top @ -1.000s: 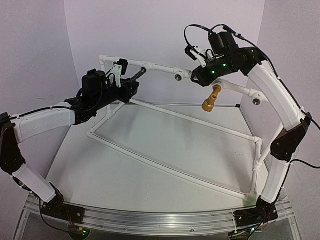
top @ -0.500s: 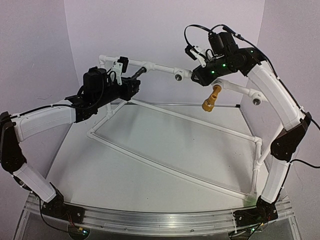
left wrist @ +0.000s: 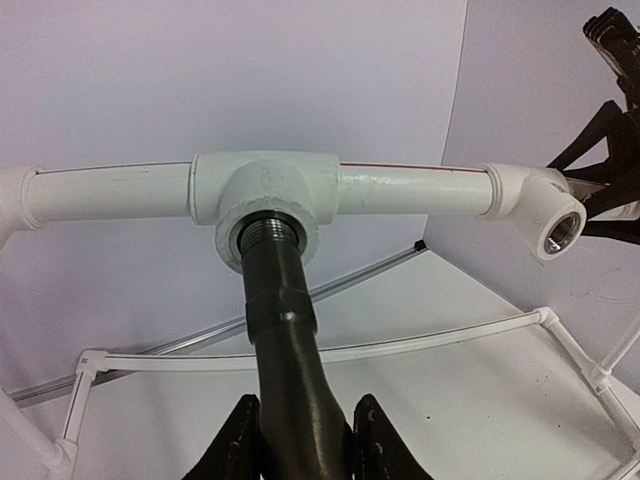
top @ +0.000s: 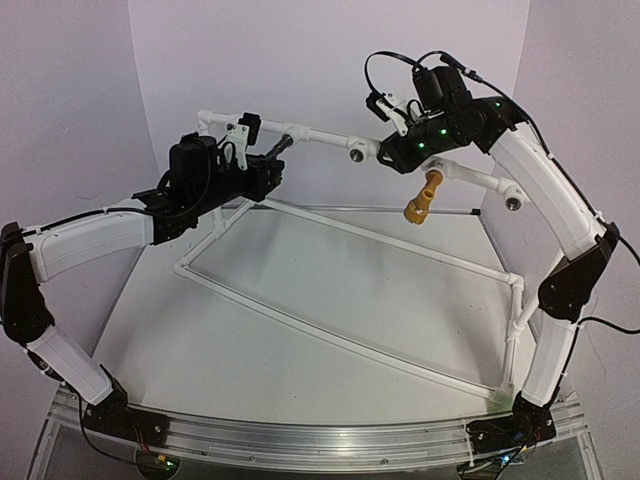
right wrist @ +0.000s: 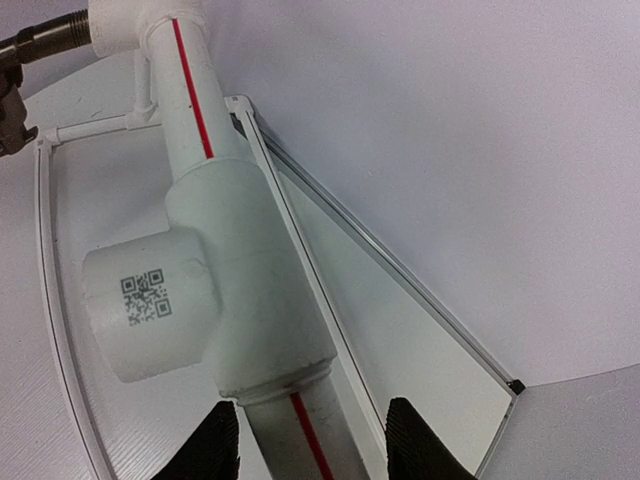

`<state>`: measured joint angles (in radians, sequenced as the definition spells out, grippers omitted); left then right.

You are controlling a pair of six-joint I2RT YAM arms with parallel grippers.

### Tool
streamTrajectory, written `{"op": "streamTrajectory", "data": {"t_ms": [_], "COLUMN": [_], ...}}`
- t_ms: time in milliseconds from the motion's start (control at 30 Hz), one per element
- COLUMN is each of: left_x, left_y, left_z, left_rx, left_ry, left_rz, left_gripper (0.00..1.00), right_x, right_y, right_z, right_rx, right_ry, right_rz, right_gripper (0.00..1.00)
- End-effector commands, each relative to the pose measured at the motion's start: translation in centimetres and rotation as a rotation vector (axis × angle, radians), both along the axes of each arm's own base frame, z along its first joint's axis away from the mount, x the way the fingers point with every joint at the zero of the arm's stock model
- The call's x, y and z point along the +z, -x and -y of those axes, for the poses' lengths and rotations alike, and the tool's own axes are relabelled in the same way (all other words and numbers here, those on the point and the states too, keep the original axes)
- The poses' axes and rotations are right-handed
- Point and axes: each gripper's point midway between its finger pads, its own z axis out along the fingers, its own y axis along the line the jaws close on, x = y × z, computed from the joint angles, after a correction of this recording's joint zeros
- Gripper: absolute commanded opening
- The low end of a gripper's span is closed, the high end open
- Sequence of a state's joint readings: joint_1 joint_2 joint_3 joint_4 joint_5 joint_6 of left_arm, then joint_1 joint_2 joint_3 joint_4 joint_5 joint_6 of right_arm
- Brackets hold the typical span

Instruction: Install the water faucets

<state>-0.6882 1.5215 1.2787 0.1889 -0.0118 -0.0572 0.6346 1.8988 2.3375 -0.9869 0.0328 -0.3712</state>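
The matte black faucet (left wrist: 290, 340) has its threaded end in the white tee socket (left wrist: 265, 195) on the back pipe. My left gripper (left wrist: 300, 455) is shut on the faucet's body; it also shows in the top view (top: 262, 165). The brass-yellow faucet (top: 422, 197) hangs tilted from a socket on the right branch of the pipe. My right gripper (right wrist: 312, 445) is open, with a finger on each side of the white pipe (right wrist: 300, 440) just below a tee with a QR code (right wrist: 150, 300). It grips nothing.
An empty socket with a metal opening (left wrist: 557, 228) sits right of the black faucet, and another (top: 515, 200) is at the far right end. The white pipe frame (top: 330, 335) lies across the table. Purple walls stand close behind and at both sides.
My right gripper has shifted a little left and up along the back pipe. My left gripper has barely moved and still holds the black faucet.
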Motion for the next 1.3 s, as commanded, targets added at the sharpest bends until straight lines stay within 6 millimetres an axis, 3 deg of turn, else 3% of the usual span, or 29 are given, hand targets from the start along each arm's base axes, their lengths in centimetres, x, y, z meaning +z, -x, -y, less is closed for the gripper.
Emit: {"op": "streamTrajectory", "data": {"t_ms": [0,267,400,700,1033,1267], "left_x": [4.6,4.8,5.2,8.1,8.7,8.0], "left_y": [-0.1,-1.3,-1.5,-0.1,0.0,-0.8], "left_z": [0.1,-0.2,-0.5,-1.8,-2.5,-2.2], "left_rx": [0.008,0.045,0.058,0.040,0.005,0.003], "left_ry": [0.079,0.104,0.084,0.094,0.092,0.025], "left_rz": [0.072,0.006,0.038,0.062,0.011,0.040], "left_gripper": [0.00,0.00,0.00,0.00,0.00,0.00], "right_x": [-3.1,-3.7,-3.9,-3.9,-3.9,-3.9], "right_y": [0.8,1.6,1.7,1.9,2.1,2.1], "right_z": [-1.4,-1.8,-1.8,-1.1,-1.2,-1.4], "right_rx": [0.054,0.099,0.106,0.097,0.105,0.114], "right_ry": [0.031,0.057,0.068,0.092,0.087,0.082], "right_rz": [-0.093,-0.103,-0.106,-0.098,-0.101,-0.101], "right_gripper": [0.45,0.31,0.18,0.01,0.00,0.00]}}
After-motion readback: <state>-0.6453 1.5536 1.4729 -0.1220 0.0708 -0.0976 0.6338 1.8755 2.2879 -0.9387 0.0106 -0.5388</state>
